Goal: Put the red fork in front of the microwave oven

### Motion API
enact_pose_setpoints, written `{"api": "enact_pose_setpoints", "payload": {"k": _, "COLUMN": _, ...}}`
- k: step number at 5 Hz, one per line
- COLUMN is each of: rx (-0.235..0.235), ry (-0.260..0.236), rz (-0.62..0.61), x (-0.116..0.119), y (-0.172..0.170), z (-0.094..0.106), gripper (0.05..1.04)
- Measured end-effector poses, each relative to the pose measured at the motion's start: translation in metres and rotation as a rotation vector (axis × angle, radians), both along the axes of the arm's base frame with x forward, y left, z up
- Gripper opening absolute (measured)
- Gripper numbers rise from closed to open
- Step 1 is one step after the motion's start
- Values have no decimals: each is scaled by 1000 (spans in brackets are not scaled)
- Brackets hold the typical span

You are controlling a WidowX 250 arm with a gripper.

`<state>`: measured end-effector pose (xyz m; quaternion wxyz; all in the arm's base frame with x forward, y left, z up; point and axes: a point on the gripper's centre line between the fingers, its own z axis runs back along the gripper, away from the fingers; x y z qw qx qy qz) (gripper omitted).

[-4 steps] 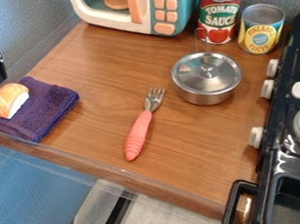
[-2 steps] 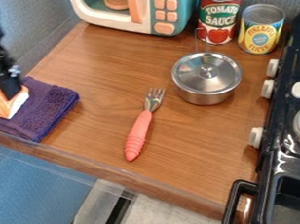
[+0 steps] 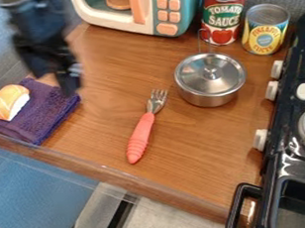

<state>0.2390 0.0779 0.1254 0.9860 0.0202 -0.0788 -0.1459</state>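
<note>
Cannot tell the opening of the hand (image 3: 64,84), hanging above the worktop (image 3: 97,135) near the left edge, gripping nothing visible, well apart from the fork (image 3: 141,134).

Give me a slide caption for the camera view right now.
Black gripper above the purple cloth, with the red fork on the wooden counter and the microwave behind.

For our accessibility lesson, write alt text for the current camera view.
A black robot gripper hangs over a wooden counter where a red-handled fork lies; nearby are a purple cloth under toy sushi, a lidded pot, two cans and a toy microwave.
</note>
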Motion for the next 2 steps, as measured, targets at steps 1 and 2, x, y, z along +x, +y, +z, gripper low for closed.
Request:
{"api": "enact_pose_setpoints", "payload": {"k": 1, "rx": 5, "ry": -12, "rz": 15, "x": 7, "y": -32, "z": -9, "gripper": 1001}}
{"api": "enact_pose_setpoints", "payload": {"k": 2, "rx": -14, "ry": 39, "rz": 86, "x": 11, "y": -51, "z": -36, "gripper": 1001}}
